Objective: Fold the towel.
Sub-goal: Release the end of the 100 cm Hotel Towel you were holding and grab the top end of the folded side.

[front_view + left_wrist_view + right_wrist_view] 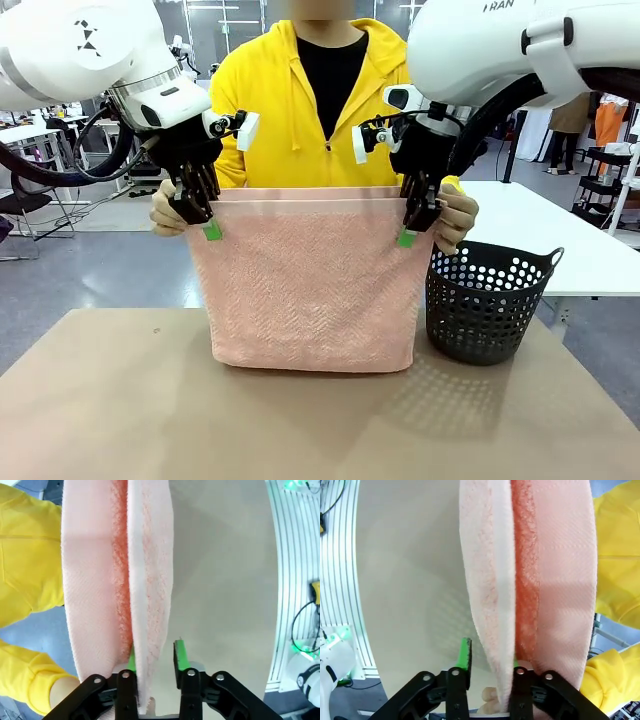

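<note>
Front view: the towel (310, 290) hangs doubled over in mid-air, its bottom edge brushing the bench (300, 430). The left gripper (205, 215) sits at one top corner and the right gripper (410, 225) at the other. The person's 2 hands (165, 215) pinch those same corners from behind. Just beside the towel stands a dark perforated basket (490, 300), its inside hidden from here.

Left wrist view: 1 towel layer runs between the fingers, but the jaws stand wide. The outer green pad (180, 655) is clear of the cloth.

Right wrist view: same picture, with the near layer between spread jaws and the outer pad (465, 655) just off the fabric. The person's fingertips (490, 696) show below the towel.
</note>
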{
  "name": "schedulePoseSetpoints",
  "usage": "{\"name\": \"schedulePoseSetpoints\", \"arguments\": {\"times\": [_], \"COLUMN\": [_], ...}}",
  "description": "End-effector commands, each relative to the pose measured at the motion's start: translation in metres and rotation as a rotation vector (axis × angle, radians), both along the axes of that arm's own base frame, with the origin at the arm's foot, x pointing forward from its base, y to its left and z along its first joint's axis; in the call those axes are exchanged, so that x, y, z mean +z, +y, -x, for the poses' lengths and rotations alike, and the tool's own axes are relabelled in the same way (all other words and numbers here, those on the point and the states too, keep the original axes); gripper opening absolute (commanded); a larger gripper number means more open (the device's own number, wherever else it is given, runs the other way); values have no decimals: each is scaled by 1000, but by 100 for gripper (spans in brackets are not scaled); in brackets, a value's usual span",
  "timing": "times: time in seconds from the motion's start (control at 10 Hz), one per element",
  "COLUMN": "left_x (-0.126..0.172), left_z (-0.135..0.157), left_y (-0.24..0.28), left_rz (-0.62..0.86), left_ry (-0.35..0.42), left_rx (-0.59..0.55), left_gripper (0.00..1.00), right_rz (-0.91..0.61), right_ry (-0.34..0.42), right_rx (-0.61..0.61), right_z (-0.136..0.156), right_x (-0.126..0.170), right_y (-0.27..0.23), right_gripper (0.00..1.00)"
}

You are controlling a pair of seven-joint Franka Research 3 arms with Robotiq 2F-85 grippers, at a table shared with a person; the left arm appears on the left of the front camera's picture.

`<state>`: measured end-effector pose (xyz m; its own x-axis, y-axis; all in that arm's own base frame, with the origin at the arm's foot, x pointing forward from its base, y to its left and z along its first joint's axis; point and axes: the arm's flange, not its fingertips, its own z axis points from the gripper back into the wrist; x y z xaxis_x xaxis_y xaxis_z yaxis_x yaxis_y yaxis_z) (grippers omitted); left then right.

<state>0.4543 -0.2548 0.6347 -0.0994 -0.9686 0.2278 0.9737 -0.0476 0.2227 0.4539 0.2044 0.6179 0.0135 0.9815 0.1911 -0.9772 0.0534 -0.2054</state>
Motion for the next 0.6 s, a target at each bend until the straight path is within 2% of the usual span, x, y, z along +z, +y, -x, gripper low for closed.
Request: {"name": "schedulePoseSetpoints", "arguments": {"times": [0.0,0.1,0.3,0.4,0.5], "left_x": [8,16,33,42,52], "left_z": [4,9,18,23,29], "left_y": [-1,-3,-7,-8,-8], "left_rz": [-19,-19,-34,-39,-48], "left_ry": [-39,-50,-89,-110,-137], "left_rx": [38,43,59,66,73], "left_gripper": [98,100,100,88,97], "right_rz": [34,37,39,42,44], "right_ry": [-27,-39,-76,-98,-118], "right_rx": [-27,-33,-32,-30,-22], "right_z": [7,11,22,27,31], "right_x": [10,20,42,53,63], "right_y": [-5,-8,-9,-10,-9], "right_gripper": [79,100,100,88,98]}}
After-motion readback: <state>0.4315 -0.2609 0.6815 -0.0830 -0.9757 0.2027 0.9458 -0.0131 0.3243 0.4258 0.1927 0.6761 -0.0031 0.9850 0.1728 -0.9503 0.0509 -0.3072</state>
